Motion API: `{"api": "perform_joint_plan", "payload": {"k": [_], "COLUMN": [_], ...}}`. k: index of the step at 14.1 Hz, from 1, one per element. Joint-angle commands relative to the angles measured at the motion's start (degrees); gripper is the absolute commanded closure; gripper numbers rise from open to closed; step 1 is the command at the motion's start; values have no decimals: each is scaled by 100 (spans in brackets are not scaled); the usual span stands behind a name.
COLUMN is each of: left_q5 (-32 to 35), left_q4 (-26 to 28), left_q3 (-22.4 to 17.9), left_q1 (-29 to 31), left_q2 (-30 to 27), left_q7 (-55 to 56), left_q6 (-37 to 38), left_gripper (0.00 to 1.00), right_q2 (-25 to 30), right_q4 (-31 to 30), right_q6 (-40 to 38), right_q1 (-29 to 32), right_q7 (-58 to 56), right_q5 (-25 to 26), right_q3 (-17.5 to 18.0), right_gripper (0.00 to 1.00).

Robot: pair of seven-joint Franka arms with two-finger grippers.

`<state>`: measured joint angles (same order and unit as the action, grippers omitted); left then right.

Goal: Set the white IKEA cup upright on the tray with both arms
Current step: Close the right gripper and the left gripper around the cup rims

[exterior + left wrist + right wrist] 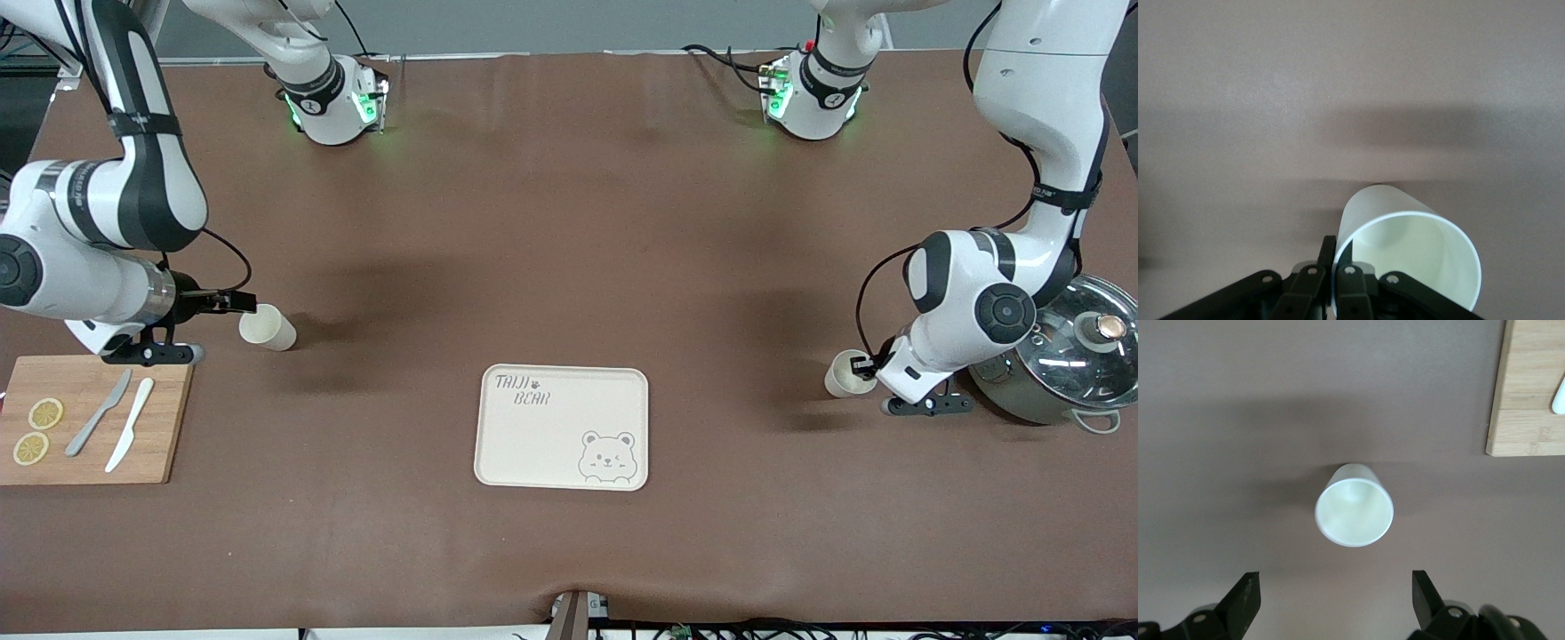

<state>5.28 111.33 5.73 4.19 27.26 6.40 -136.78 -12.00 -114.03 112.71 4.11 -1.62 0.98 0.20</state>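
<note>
From the front view, your tray (562, 427) lies empty at the centre of the brown table (569, 249), the bear drawing at its five o'clock corner. At about nine o'clock from it, a white cup (267, 326) stands upright beside the wooden cutting board (89, 431), mouth facing your right gripper (242, 300). At three o'clock, a second cup (849, 373) stands upright beside a steel pot (1067, 360), with your left gripper (867, 363) at its rim. In the left wrist view, the fingers (1341, 283) are clenched on the cup's (1405, 253) wall, one inside and one outside, probably so it can be carried to the tray. In the right wrist view, the right gripper (1335, 600) is spread wide, empty, lined up on the open mouth of its cup (1354, 510).
</note>
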Motion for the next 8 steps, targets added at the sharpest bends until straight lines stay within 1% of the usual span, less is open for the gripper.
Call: {"api": "perform_joint_plan", "payload": {"k": [1,2,3,6,8], "left_q5": [-54,-45,-45,-36,-45], "left_q4": [-41,-146,-286,-1207,-1595], "left_q3": [-2,-2,-2,-2,-2], "left_q1": [20,29,20,-76,-138], "left_q2": [-115,-167,-246,-221,-221], "left_q7": [-60,-69,-69,-60,-60], "left_q6": [-15,37,264,1248,1662], "left_gripper": [100,100,100,100,100], "right_q2": [295,295,286,233,198], "right_q4": [-820,-1031,-1190,-1288,-1463], "right_q6": [820,1154,1409,1632,1972], "right_q1": [204,239,248,379,450], "right_q7": [110,118,119,119,110], "right_q5": [16,16,16,16,16], "right_q3": [76,85,85,85,76], "right_gripper": [0,0,0,0,0]}}
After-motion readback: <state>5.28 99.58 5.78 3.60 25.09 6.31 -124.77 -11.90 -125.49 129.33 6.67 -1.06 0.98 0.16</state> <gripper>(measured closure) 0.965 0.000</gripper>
